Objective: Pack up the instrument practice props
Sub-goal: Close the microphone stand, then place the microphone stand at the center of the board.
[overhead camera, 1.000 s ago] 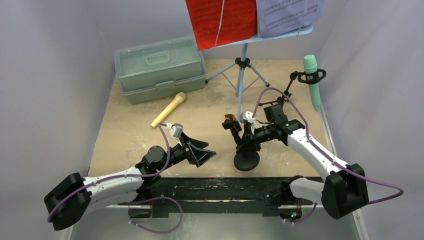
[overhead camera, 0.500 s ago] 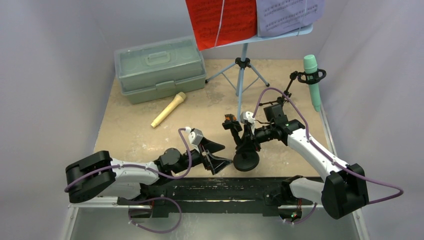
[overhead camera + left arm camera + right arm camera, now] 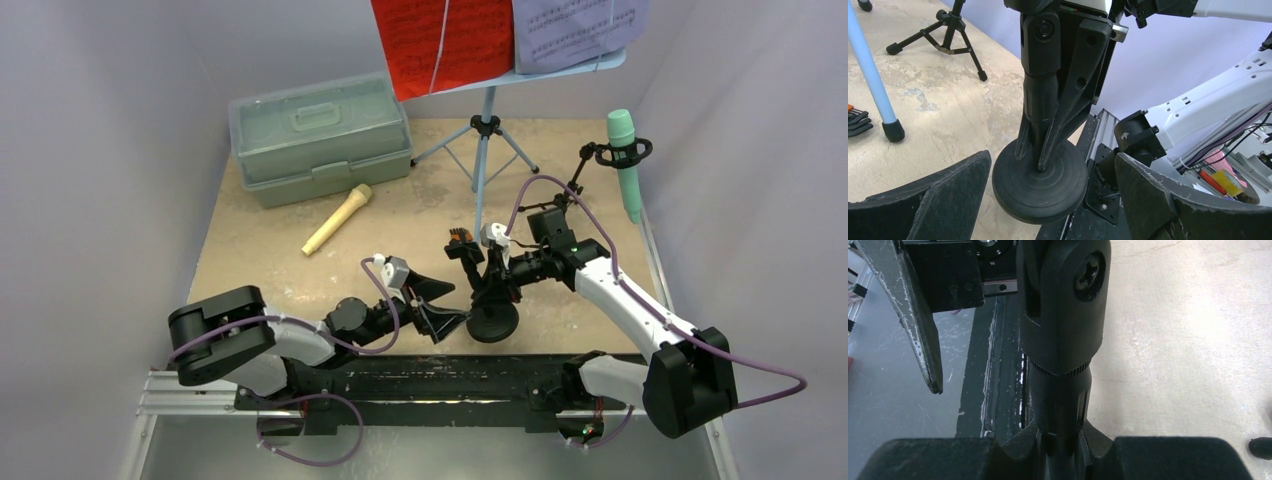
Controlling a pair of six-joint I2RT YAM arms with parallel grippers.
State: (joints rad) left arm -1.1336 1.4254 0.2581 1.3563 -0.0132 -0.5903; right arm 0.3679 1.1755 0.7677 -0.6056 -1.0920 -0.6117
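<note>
My right gripper (image 3: 490, 283) is shut on the stem (image 3: 1063, 340) of the black round-base mic holder, whose base (image 3: 493, 321) is held tilted in the air near the table's front edge. My left gripper (image 3: 441, 306) is open just left of that base (image 3: 1040, 182), with a finger on each side of it, not touching. The right gripper's point in its own view lies low on the stem (image 3: 1063, 455). The tan microphone (image 3: 338, 219) lies on the table. The teal microphone (image 3: 626, 165) stands in the ring-top tripod holder (image 3: 600, 155). The light-blue music rack (image 3: 486, 120) carries red (image 3: 440, 40) and purple (image 3: 575, 30) sheets.
The pale green case (image 3: 320, 135) stands shut at the back left. A small black and orange item (image 3: 459, 240) sits by the rack's near leg (image 3: 870, 75). The black tripod's legs (image 3: 955, 30) stand farther back. The black mounting rail (image 3: 440, 380) runs along the front edge.
My left arm has swung right and stretched low along the front edge, bringing its open gripper up to the holder's round base. The right arm and the holder have not moved.
</note>
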